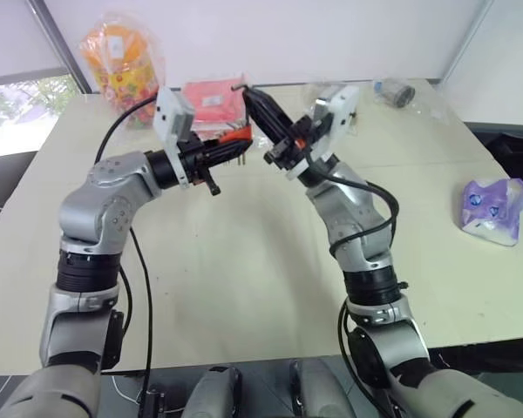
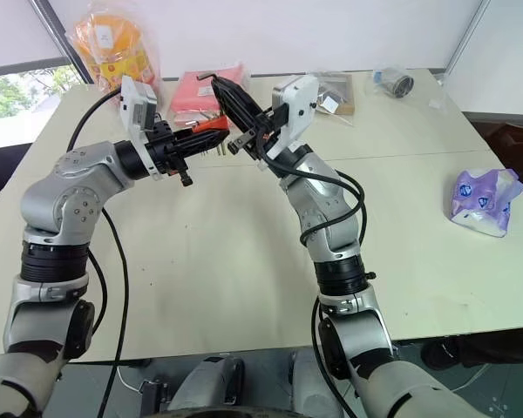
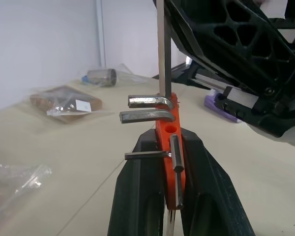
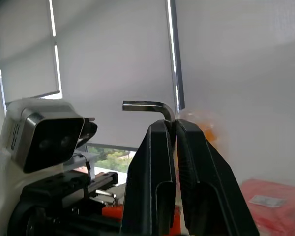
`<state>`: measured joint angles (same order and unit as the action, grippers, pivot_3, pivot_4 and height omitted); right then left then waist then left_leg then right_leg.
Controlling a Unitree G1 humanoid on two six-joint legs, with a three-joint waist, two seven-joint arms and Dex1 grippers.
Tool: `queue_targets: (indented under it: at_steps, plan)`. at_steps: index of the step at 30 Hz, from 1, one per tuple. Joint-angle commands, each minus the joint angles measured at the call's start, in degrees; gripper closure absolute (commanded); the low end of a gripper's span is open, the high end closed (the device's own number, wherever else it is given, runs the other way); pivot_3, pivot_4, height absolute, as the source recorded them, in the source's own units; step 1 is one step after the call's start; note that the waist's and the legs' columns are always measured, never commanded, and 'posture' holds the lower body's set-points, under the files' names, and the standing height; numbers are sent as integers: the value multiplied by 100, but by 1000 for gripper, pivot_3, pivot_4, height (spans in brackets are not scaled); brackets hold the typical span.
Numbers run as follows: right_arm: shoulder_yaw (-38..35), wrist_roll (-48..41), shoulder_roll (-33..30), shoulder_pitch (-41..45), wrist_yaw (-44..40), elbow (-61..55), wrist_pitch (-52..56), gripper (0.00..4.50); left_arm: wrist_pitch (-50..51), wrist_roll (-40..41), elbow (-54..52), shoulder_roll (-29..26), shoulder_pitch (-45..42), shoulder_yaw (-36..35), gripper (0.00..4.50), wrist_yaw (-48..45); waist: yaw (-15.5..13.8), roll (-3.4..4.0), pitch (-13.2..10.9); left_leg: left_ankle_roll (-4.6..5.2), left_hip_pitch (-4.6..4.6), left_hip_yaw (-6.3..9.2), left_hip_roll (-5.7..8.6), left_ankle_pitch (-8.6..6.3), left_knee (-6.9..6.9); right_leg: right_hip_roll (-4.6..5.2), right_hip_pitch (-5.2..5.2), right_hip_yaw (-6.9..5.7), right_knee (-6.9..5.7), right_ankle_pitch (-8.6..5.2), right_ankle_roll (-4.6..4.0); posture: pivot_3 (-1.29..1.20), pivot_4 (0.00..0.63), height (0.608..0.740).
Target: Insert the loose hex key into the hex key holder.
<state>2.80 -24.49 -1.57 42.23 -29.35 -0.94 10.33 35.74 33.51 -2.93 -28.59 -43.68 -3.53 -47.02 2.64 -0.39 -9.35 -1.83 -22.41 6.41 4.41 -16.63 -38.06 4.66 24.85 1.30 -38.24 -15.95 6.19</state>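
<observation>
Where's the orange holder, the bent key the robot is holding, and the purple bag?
hex key holder (image 3: 175, 162), left wrist view, on its orange face.
loose hex key (image 4: 146, 104), right wrist view, on its short bent end.
purple bag (image 1: 492, 205), left eye view, on its middle.

Purple pouch (image 1: 495, 207) (table's right edge), orange snack bag (image 1: 122, 61), red packet (image 1: 216, 98)

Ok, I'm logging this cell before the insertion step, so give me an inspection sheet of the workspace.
Surface: pale table, bare in the middle.
Job's things: hex key holder with several keys in it; loose hex key, its long end at the holder's top.
Clutter: orange snack bag, red packet, purple packet, clear bags along the far edge.
Grippers: left gripper shut on the holder; right gripper shut on the key.
Cables: black cable hanging at the left arm.
Surroundings: window blinds.
</observation>
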Motion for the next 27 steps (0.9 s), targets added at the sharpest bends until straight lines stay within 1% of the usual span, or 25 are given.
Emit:
queue_targets:
  at_steps: [1,2,3,5,7,10,12,17,20,22,24,25,27]
  plan:
    - [179,-20,-72,-91,-185,-338,141,3774,-80,75,-131,1,-250,-165,4500,49,-2,0,0,0,0,0,0,0,0,0,0,0,0,0,0,0,150,740]
    - [203,1,-113,-129,-206,-372,173,3525,-81,76,-133,4,-245,-163,4500,49,-3,0,0,0,0,0,0,0,0,0,0,0,0,0,0,0,150,740]
    - [224,41,-153,-163,-211,-397,183,3077,-85,76,-136,6,-239,-159,4500,48,-4,1,0,0,0,0,0,0,0,0,0,0,0,0,0,0,150,740]
    - [263,147,-284,-271,-247,-470,180,2012,-88,76,-142,16,-232,-145,4500,58,-4,1,0,0,0,0,0,0,0,0,0,0,0,0,0,0,150,740]
    - [176,49,-421,-438,-302,-627,267,1043,-82,76,-159,27,-230,-134,4500,72,-10,1,0,0,0,0,0,0,0,0,0,0,0,0,0,0,150,740]
    - [-35,-218,-722,-803,-380,-979,575,1043,-79,73,-197,33,-198,-126,4500,77,-26,0,0,0,0,0,1,0,-1,0,-2,0,2,0,0,0,150,740]
    - [-274,-465,-1180,-1332,-524,-1412,962,1043,-94,63,-191,47,-173,-115,4500,78,-59,0,0,0,-1,1,2,0,-1,1,-5,0,5,0,0,0,150,740]
    - [-882,-848,-2138,-2248,-651,-2051,1558,1043,-4,134,-165,201,-90,-35,4500,96,-79,0,-1,2,0,1,4,-1,-2,1,-10,1,11,0,0,0,150,740]
    - [-1275,-1048,-2729,-2663,-755,-2324,1880,1043,104,175,-19,394,-26,92,4500,37,-105,-1,-1,3,1,-1,3,-1,-2,0,-12,1,12,0,0,0,150,740]
    - [-1539,-1099,-3274,-2957,-982,-2503,2080,1043,225,194,292,650,-62,221,4500,31,-150,0,-1,5,3,-7,2,-2,-3,-2,-12,3,12,0,0,0,150,740]
    - [-1658,-1106,-3651,-3128,-1124,-2636,2171,1043,280,152,531,823,-122,318,4500,9,-195,-3,-3,8,4,-8,2,-4,-6,-7,-18,1,13,0,0,0,150,740]
    - [-1702,-1082,-3822,-3188,-1180,-2694,2195,1043,348,152,662,932,-174,353,4500,37,-200,-4,-3,27,4,-8,2,-15,-10,-8,-20,1,15,0,0,0,150,740]
    - [-1742,-765,-4247,-3359,-1337,-2803,2055,1043,499,140,1104,1253,-311,456,4500,106,-207,-5,-3,32,4,-10,2,-18,-12,-8,-22,1,16,0,0,0,150,740]
